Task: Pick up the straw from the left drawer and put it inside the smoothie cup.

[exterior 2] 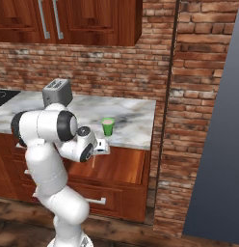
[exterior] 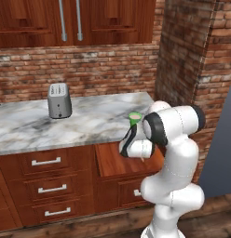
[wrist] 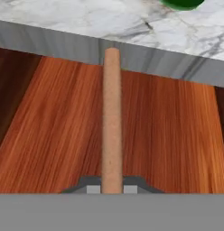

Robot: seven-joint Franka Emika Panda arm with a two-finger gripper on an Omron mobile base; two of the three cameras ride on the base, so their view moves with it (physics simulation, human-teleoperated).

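Brick-walled kitchen with dark wood cabinets up top and a grey-white marble counter (exterior: 89, 123) running along the wall. A grey toaster (exterior: 59, 100) sits back near the bricks, well off to one side of where the hand is working.

The top right drawer (exterior 2: 126, 166) is pulled open under the counter's end, plain reddish-brown wood floor showing. The gripper (wrist: 112, 188) is down over that drawer with its fingers (wrist: 92, 187) pinched in narrow on the straw (wrist: 112, 122), one dark tip pressed on each side of it. In the hand view the straw runs straight out from between the tips, a pale tan stick pointing toward the counter's grey edge, with the drawer floor spread out to both sides of it. Can't really tell whether the straw's far end is resting on the wood or already lifted a bit, the angle is too flat for that.

The smoothie cup (exterior 2: 107, 126) is standing upright on the counter just beyond the fingertips, close to the counter's front edge, bright green with pink inside. From the hand view its green bottom peeks in past the straw's tip and slightly to the side.
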